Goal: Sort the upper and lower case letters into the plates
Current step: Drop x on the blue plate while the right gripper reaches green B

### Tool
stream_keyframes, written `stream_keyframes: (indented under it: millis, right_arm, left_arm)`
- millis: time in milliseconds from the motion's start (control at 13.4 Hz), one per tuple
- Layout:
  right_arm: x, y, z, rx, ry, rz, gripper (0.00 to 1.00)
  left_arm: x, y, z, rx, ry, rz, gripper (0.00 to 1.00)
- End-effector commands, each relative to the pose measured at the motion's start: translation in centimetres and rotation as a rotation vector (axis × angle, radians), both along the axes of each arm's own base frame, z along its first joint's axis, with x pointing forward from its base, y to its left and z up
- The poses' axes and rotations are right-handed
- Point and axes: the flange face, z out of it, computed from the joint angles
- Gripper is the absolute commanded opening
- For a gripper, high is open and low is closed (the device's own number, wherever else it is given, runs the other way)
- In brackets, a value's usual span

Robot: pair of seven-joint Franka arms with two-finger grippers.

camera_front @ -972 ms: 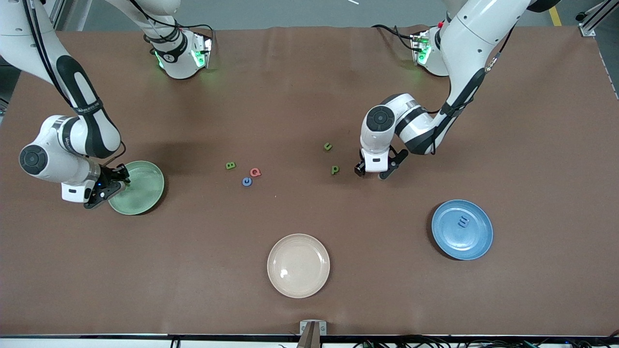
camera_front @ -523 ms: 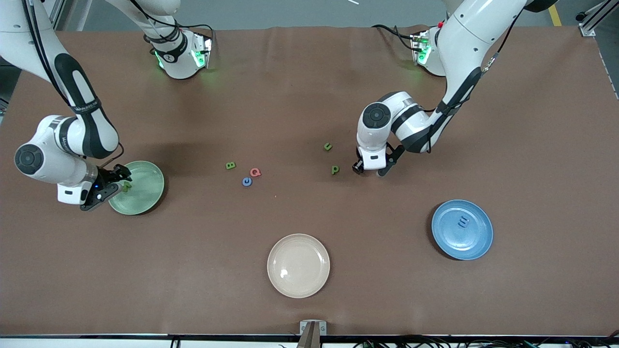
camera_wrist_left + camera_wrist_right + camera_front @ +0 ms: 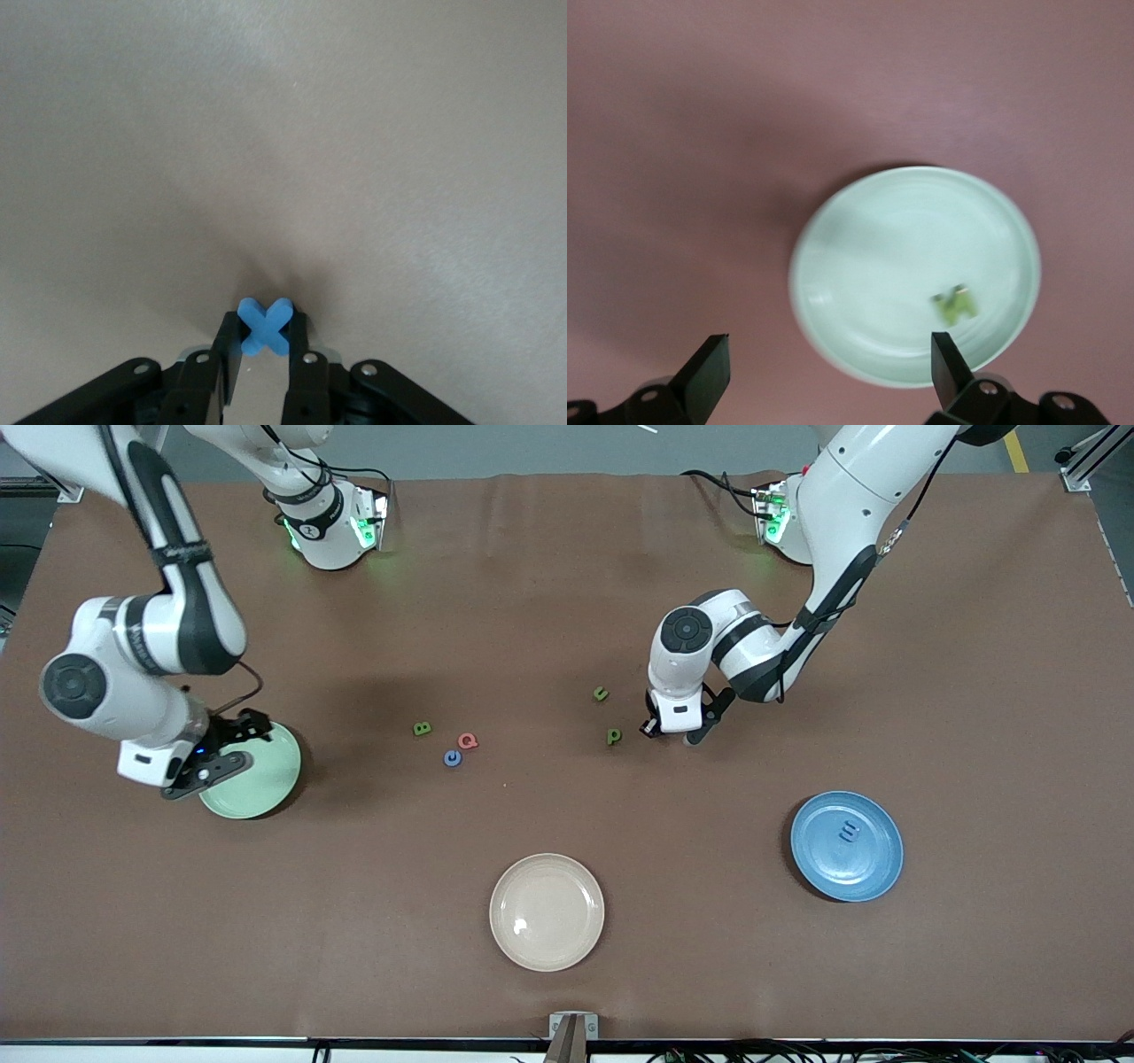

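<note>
Letters lie scattered across the brown table point(image 3: 567, 602) as I run both arms from my remote desk. Small, flat, blocky pieces, they sit mid-table: a green B point(image 3: 423, 728), a red Q point(image 3: 468, 740) and a blue c point(image 3: 453, 758) in one cluster, with a green u point(image 3: 601, 693) and a green p point(image 3: 613, 736) toward the left arm's end.

My left gripper point(image 3: 675, 731) is down at the table just beside the p, its black fingers point(image 3: 302, 359) clenched on a bright blue x point(image 3: 266, 325), a matte cross-shaped piece seen in the left wrist view.

My right gripper point(image 3: 215, 751) hangs over the mint green plate point(image 3: 261, 784), a smooth, round, shallow dish at the right arm's end of the table; its fingers point(image 3: 706, 372) stand spread and released. A small green letter point(image 3: 955, 303) lies in that plate, too blurred for me to read.

The blue plate point(image 3: 846, 847), round with faint concentric ridges, sits toward the left arm's end, nearer the front camera, and holds one blue E point(image 3: 849, 832). A glossy cream plate point(image 3: 547, 911) rests nearest the front camera, between the two.
</note>
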Motion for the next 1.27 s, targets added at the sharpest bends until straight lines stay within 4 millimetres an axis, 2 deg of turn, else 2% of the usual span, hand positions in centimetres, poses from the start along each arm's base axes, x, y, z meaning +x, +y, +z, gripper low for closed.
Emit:
stream_keyframes:
  millis: [0,224,299,374,448,523,673,822,897,972,1046,1196]
  right_arm:
    - [-2.8,7.5,1.6,-0.001,0.025,-0.191,1.0]
    - [-5.5,15.8,0.3,-0.029,0.008,-0.304,1.0]
    - [-6.9,18.4,-1.0,-0.021,-0.019,-0.333,1.0]
    - [-7.9,19.7,-2.2,0.001,-0.056,-0.341,1.0]
    - [-8.6,20.4,-3.0,0.021,-0.088,-0.337,1.0]
    - [-8.9,20.5,-4.1,0.036,-0.109,-0.34,1.0]
    - [-10.1,20.8,-7.3,0.061,-0.141,-0.334,1.0]
    - [-10.5,20.8,-10.0,0.066,-0.143,-0.332,1.0]
    - [-10.5,20.7,-11.1,0.06,-0.134,-0.334,1.0]
    - [-10.6,20.7,-12.2,0.061,-0.133,-0.335,1.0]
    - [-10.7,20.6,-13.4,0.06,-0.129,-0.336,0.99]
    - [-10.9,20.8,-14.5,0.057,-0.121,-0.332,0.96]
  left_arm:
    - [4.5,0.7,3.0,-0.029,-0.085,0.003,0.0]
    - [11.7,6.4,6.4,0.011,-0.123,-0.08,0.01]
    - [13.5,8.7,7.2,0.032,-0.12,-0.134,0.01]
    - [14.6,10.7,7.6,0.041,-0.121,-0.171,0.01]
    - [15.7,13.2,7.7,0.048,-0.12,-0.201,0.01]
    - [16.9,16.6,7.7,0.057,-0.114,-0.242,0.01]
    - [18.2,21.7,7.1,0.068,-0.094,-0.3,0.01]
    - [18.8,26.2,5.9,0.068,-0.068,-0.339,0.02]
    - [18.8,27.3,4.9,0.062,-0.05,-0.341,0.07]
    - [18.6,27.4,4.2,0.056,-0.038,-0.34,0.16]
    - [18.5,27.4,3.8,0.053,-0.031,-0.34,0.29]
    - [18.6,27.4,3.8,0.052,-0.034,-0.332,0.99]
